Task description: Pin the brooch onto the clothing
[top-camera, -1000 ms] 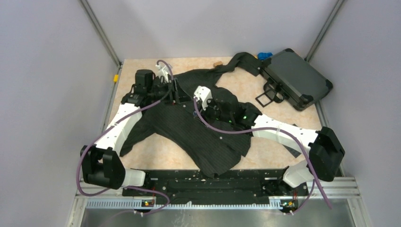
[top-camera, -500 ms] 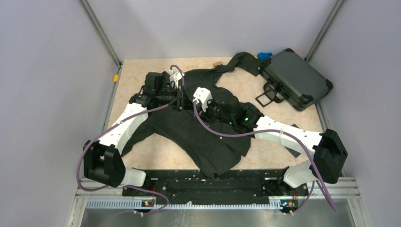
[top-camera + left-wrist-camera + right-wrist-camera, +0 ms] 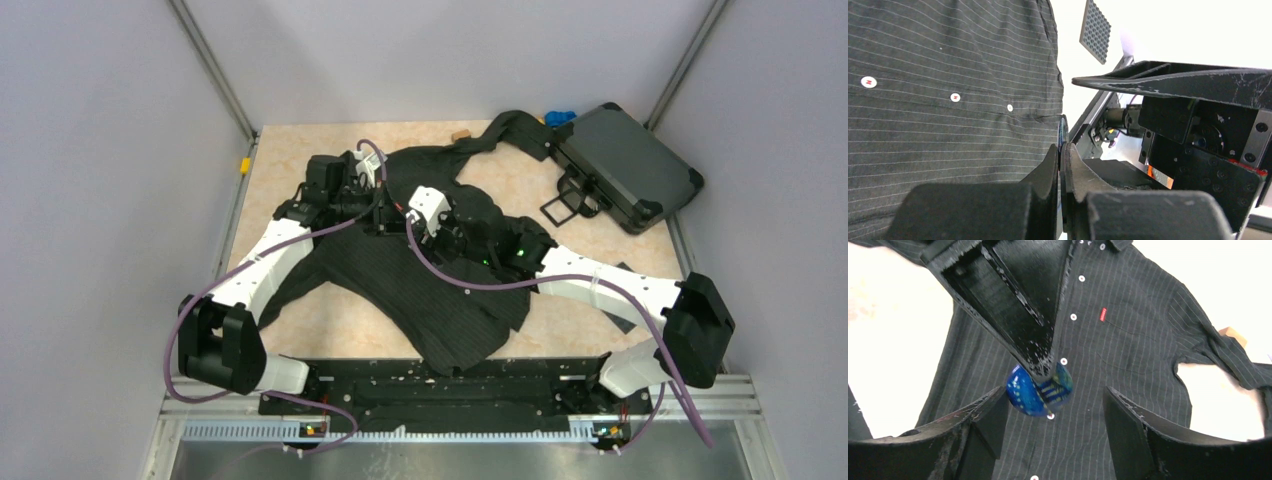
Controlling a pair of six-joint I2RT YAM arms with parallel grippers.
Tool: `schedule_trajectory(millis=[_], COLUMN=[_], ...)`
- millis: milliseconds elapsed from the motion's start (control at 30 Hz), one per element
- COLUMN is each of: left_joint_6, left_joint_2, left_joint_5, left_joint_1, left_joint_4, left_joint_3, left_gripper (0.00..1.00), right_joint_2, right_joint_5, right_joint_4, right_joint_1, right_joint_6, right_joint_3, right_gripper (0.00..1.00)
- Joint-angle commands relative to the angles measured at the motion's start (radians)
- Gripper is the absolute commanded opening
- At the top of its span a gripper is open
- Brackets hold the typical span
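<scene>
The small round blue brooch (image 3: 1024, 392) is pinched at its upper edge between the tips of the left arm's black fingers (image 3: 1033, 340), which are clenched on it. In the left wrist view the brooch (image 3: 1063, 131) shows edge-on as a thin dark disc standing up from the narrow slit between those fingers (image 3: 1050, 165).

It sits in the gap between the right arm's black fingers (image 3: 983, 415). These are spread wide, one to each side of the brooch, one close to its edge and the other apart from it, and hold nothing.

Below the brooch lies the black pinstriped button-up shirt (image 3: 1128, 355). From the right wrist camera the brooch overlaps the shirt's line of white buttons (image 3: 1063, 361), down the placket from the small red tag (image 3: 1103, 314) on the chest. The brooch does not touch the cloth.

From above, both wrists meet over the upper middle of the shirt (image 3: 440, 300), which is spread crumpled across the beige bench (image 3: 510, 180), and they hide the brooch. One sleeve runs out to the far right, up to a dark grey hard case (image 3: 625, 165). A bright-blue toy piece (image 3: 560, 117) lies just beside the case's far corner.
</scene>
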Motion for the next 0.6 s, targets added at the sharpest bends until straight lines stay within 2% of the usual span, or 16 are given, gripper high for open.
schedule_trajectory(millis=[0, 233, 567], left_joint_6=[-0.081, -0.157, -0.176], left_joint_2=[0.029, 0.061, 0.067], left_joint_5=[0.003, 0.03, 0.019], left_joint_1=[0.063, 0.086, 0.095], left_joint_4=[0.058, 0.122, 0.124], left_joint_3=[-0.013, -0.047, -0.052], left_gripper=[0.0, 0.0, 0.0], right_joint_2=[-0.032, 0.068, 0.223], right_joint_5=[0.122, 0.268, 0.304], right_joint_4=[0.002, 0.016, -0.03], right_joint_1=[0.029, 0.091, 0.141], right_joint_6=[-0.04, -0.077, -0.115], right_joint_3=[0.061, 0.112, 0.218], right_gripper=[0.72, 0.69, 0.64])
